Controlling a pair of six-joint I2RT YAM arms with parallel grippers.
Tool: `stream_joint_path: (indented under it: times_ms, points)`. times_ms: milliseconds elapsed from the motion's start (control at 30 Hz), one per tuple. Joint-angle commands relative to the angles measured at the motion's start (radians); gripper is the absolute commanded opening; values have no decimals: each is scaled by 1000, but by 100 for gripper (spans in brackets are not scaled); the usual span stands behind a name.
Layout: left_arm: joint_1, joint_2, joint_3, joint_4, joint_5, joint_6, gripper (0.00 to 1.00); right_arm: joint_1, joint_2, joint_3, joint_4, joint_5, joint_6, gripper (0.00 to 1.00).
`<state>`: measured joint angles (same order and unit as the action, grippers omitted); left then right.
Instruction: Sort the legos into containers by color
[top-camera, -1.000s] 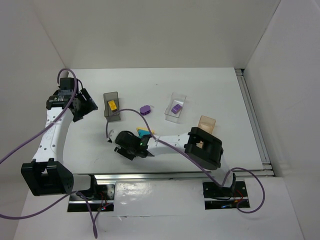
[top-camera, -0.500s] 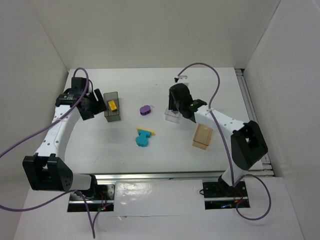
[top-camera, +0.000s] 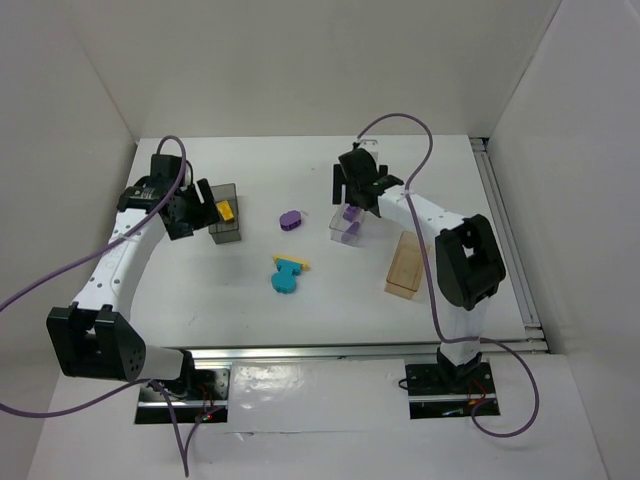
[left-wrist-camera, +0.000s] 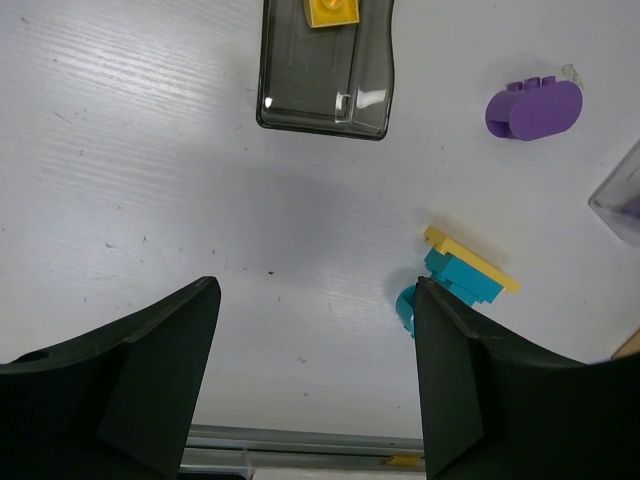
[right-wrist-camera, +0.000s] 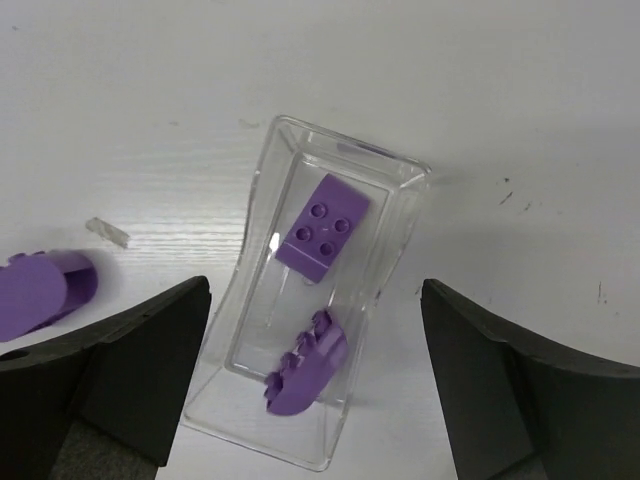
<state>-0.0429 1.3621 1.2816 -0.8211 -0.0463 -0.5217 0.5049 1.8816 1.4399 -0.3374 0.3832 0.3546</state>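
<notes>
My right gripper (right-wrist-camera: 315, 288) hangs open over the clear container (right-wrist-camera: 392, 262), which holds a square purple lego (right-wrist-camera: 322, 228) and a rounded purple lego (right-wrist-camera: 305, 375). In the top view this gripper (top-camera: 353, 190) is at the clear container's (top-camera: 335, 236) far end. Another rounded purple lego (top-camera: 290, 220) lies on the table to its left. My left gripper (left-wrist-camera: 315, 300) is open and empty beside the dark grey container (top-camera: 228, 235), which holds a yellow lego (top-camera: 227, 210). A teal lego (top-camera: 285, 279) and a flat yellow lego (top-camera: 292, 262) lie together at the front centre.
The amber container (top-camera: 406, 266) sits right of centre, near the right arm's forearm. White walls close in the table on the left, back and right. A metal rail (top-camera: 505, 240) runs along the right edge. Purple cables loop above both arms.
My right arm swung from the front centre to the clear container and opened; a second purple lego now lies inside. The left gripper edged toward the dark grey container. The amber container stayed in place.
</notes>
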Motion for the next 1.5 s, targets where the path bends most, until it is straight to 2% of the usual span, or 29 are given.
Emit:
stream_joint_path:
  times_ms: [0, 100, 200, 367, 433, 767, 1033, 1133, 1233, 1467]
  points:
    - [-3, 5, 39, 19, -7, 25, 83, 58, -28, 63, -29, 37, -15, 93]
    - [-3, -4, 39, 10, -21, 12, 83, 127, -42, 54, 9, 34, -45, 81]
    - [-3, -23, 39, 10, -43, 3, 83, 210, 14, 103, 34, 5, -121, 81]
    - [-3, -23, 30, 10, -43, 3, 83, 273, 175, 273, -98, -61, -109, 98]
    - [-3, -23, 21, 10, -43, 3, 83, 296, 235, 329, -107, -50, -59, 100]
    - [-3, -32, 10, 10, -52, 3, 83, 285, 448, 524, -225, -40, 3, 100]
    - [-3, -23, 1, 19, -41, 3, 83, 258, 533, 576, -169, -44, -28, 100]
    - [-3, -23, -10, 19, -41, 12, 83, 247, 544, 588, -169, -69, -28, 92]
    - [-3, -23, -10, 19, -50, 12, 83, 247, 519, 567, -138, -69, -28, 74]
    - [-3, -12, -10, 19, -32, 12, 83, 259, 424, 534, -129, -37, -68, 50]
